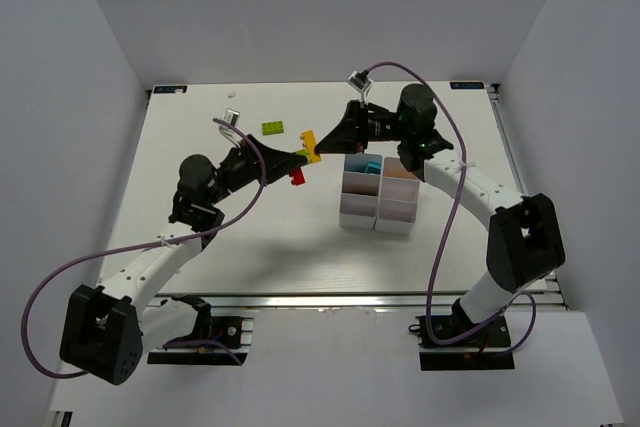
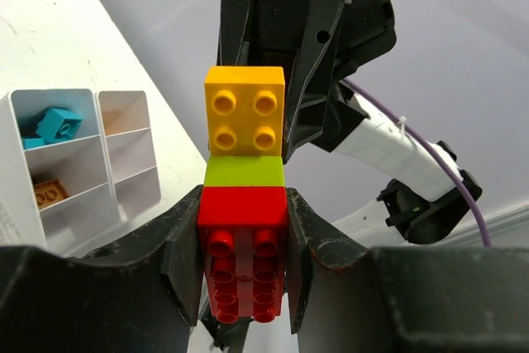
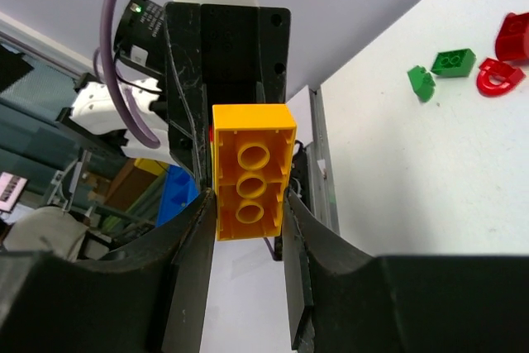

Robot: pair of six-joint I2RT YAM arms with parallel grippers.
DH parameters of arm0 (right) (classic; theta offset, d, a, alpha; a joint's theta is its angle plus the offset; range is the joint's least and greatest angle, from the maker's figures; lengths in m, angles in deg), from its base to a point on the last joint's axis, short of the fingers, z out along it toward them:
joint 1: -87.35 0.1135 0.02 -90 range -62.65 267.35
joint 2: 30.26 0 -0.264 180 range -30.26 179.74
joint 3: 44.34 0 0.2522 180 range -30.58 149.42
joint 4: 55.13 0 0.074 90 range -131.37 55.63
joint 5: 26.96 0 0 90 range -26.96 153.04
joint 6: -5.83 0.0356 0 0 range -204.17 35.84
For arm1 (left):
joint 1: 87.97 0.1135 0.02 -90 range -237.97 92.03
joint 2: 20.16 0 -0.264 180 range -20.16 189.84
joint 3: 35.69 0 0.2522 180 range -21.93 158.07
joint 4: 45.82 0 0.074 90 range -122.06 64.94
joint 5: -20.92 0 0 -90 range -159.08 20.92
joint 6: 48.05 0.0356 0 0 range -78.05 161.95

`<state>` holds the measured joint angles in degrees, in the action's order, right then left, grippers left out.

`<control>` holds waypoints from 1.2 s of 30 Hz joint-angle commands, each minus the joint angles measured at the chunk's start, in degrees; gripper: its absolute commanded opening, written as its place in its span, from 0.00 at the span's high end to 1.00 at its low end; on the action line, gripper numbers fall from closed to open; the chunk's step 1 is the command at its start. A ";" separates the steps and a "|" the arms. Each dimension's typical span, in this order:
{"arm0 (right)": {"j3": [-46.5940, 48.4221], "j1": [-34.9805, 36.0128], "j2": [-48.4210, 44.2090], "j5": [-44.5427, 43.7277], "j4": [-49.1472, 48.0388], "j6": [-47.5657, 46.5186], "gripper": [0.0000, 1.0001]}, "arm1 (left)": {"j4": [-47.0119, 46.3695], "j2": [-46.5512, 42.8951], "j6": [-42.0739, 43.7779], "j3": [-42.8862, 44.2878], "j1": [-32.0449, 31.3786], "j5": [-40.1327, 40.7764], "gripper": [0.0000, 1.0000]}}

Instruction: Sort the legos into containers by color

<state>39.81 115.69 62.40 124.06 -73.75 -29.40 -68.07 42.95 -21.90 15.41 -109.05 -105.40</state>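
the left gripper (image 2: 245,237) is clamping the red brick (image 2: 244,262) and the right gripper (image 3: 246,212) is pinching the yellow brick (image 3: 250,173) of one stack, lime layer (image 2: 245,171) between. beside the right gripper the containers (image 1: 357,209) are showing a cyan brick (image 2: 56,124) and an orange brick (image 2: 50,194); most sorting is seemingly remaining.

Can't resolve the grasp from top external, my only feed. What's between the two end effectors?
Observer: Left wrist view: the left end effector is shut on the red brick at one end of a stack, with a lime green brick in the middle and a yellow brick at the far end.
Operator: And the right?
Observer: Right wrist view: the right end effector is shut on the yellow brick, hollow underside toward that camera.
Operator: Loose bricks hidden from me?
Observer: Right wrist view: two green bricks and red pieces lie on the table.
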 commanded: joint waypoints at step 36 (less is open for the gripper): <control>1.07 -8.65 -10.57 -48.18 68.07 -109.87 0.91 | 27.93 -10.11 14.64 4.41 4.03 6.61 1.00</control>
<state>41.45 107.49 51.72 78.05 -6.30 -135.74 -40.23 34.45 -7.96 19.65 -105.31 -99.47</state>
